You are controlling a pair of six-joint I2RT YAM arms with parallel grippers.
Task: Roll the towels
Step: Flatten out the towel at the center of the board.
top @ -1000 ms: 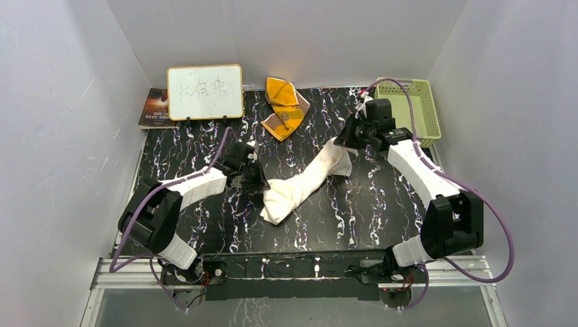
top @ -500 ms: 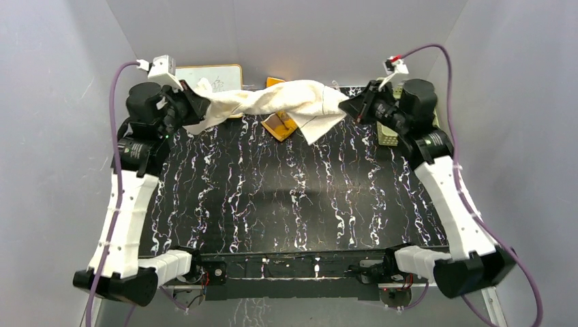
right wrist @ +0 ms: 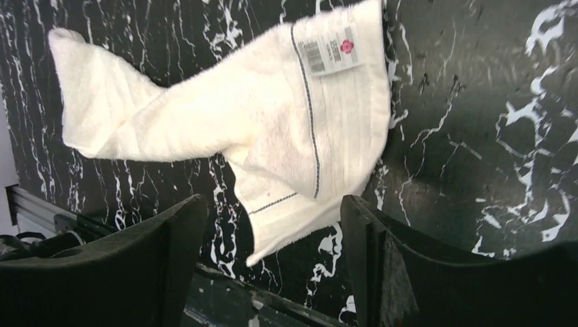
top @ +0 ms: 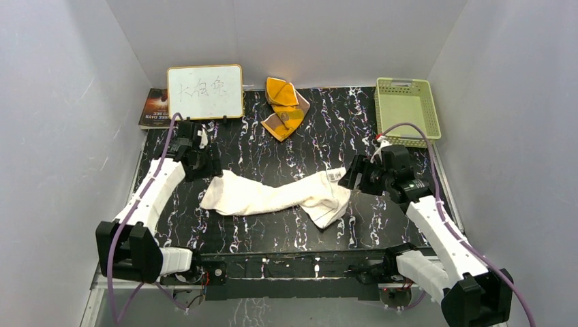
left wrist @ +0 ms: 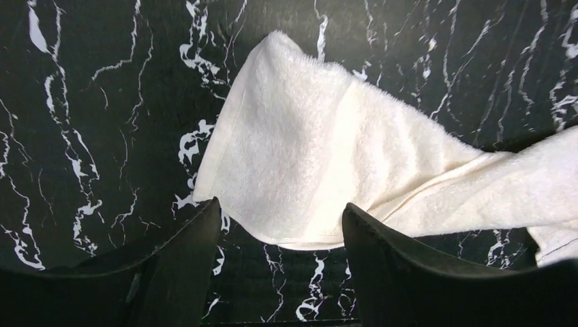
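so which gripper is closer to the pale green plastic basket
Right. The right gripper is off the basket's near left corner; the left gripper is far left, by the white framed board.

Both arms stretch low over the table (top: 300, 146); left gripper (top: 206, 165) by its left edge, right gripper (top: 346, 179) right of centre, jaws apart, empty.

The book (top: 153, 107) is half hidden behind the board (top: 205, 92), and the board's writing is too small to read
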